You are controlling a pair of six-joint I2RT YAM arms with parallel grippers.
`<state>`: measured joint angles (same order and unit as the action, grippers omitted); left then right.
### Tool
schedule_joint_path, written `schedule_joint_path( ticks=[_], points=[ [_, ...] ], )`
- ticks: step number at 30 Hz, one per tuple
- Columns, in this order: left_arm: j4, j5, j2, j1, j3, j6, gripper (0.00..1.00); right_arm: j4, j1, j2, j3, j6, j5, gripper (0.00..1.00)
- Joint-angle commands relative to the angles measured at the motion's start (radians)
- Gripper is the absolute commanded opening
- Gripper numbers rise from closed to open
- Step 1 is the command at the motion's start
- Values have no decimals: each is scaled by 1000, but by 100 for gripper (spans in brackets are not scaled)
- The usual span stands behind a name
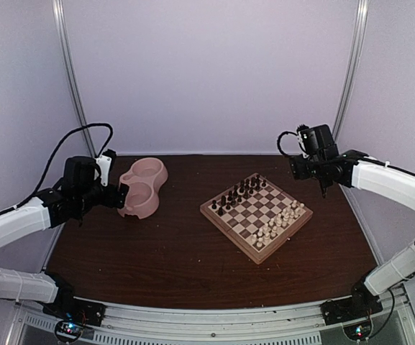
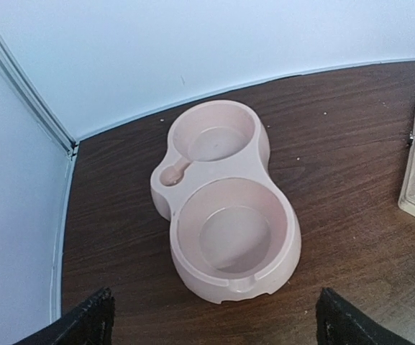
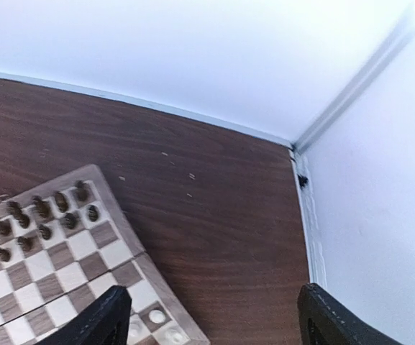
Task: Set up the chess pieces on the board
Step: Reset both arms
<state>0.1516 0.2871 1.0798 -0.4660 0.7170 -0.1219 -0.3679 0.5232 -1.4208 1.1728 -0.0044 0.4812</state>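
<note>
The board point(image 1: 256, 248) lies turned like a diamond right of the table's middle. Several dark chess pieces point(image 1: 237, 195) stand in rows along its far left side, and pale cream pieces line its near right side. In the right wrist view the board's corner point(image 3: 108, 192) shows at lower left with dark pieces point(image 3: 43, 208) on it. My right gripper point(image 1: 325, 188) is open and empty, raised above the table beyond the board's far right corner. My left gripper point(image 1: 124, 195) is open and empty, just left of the pink double bowl. The board's edge also shows in the left wrist view point(image 2: 413, 180).
The pink double bowl point(image 1: 144, 188) stands at the back left; in the left wrist view point(image 2: 229, 208) both its wells are empty. White walls close in the table on three sides. Bare dark wood lies between the bowl and the board.
</note>
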Motion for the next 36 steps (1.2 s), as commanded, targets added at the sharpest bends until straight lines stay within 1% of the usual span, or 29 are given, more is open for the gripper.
schedule_joint_path(
  ticks=[1, 2, 3, 4, 6, 9, 10, 13, 14, 17, 19, 21, 24, 25, 27, 29, 32, 34, 35, 36],
  points=[
    [-44, 70, -27, 12, -28, -16, 98, 91, -86, 80, -148, 135, 186, 94],
    [-46, 81, -28, 13, -32, -20, 98, 91, -122, 96, -175, 178, 188, 99],
    [-50, 92, -29, 15, -36, -23, 98, 93, -158, 111, -202, 222, 172, 100],
    [-52, 104, -29, 16, -42, -25, 98, 115, -197, 127, -239, 243, 148, 100],
    [-69, 140, -32, 18, -60, -34, 98, 211, -261, 162, -328, 245, 91, 100],
    [-110, 159, -49, 29, -98, -35, 98, 396, -311, 219, -466, 194, 45, 100],
    [-124, 159, -51, 34, -110, -32, 98, 480, -319, 235, -514, 158, 27, 100],
    [-145, 167, -43, 50, -137, -19, 98, 737, -325, 242, -666, -8, -84, 99],
    [-177, 168, -37, 56, -145, -15, 98, 786, -325, 238, -699, -38, -121, 98],
    [-219, 171, -21, 78, -173, -12, 98, 930, -327, 218, -771, -54, -187, 96],
    [-253, 170, -15, 95, -194, -11, 98, 1041, -331, 178, -802, -64, -186, 96],
    [-290, 161, -11, 111, -218, -8, 98, 1113, -342, 132, -818, -73, -194, 97],
    [-340, 148, 6, 130, -241, -5, 98, 1137, -363, 71, -807, -103, -279, 97],
    [-349, 145, 16, 137, -244, -5, 98, 1155, -365, 52, -799, -116, -295, 98],
    [-366, 139, 32, 147, -247, -6, 98, 1132, -368, 38, -782, -132, -306, 98],
    [-393, 136, 48, 155, -254, -5, 97, 1226, -377, -5, -801, -145, -306, 97],
    [-427, 141, 70, 164, -259, -2, 98, 1385, -412, -114, -826, -101, -289, 98],
    [-451, 144, 82, 170, -263, 9, 98, 1395, -441, -151, -811, -56, -253, 100],
    [-461, 147, 89, 174, -263, 15, 98, 1327, -448, -135, -799, -36, -253, 100],
    [-466, 145, 94, 182, -261, 17, 98, 1293, -454, -126, -786, -26, -261, 100]
  ],
)
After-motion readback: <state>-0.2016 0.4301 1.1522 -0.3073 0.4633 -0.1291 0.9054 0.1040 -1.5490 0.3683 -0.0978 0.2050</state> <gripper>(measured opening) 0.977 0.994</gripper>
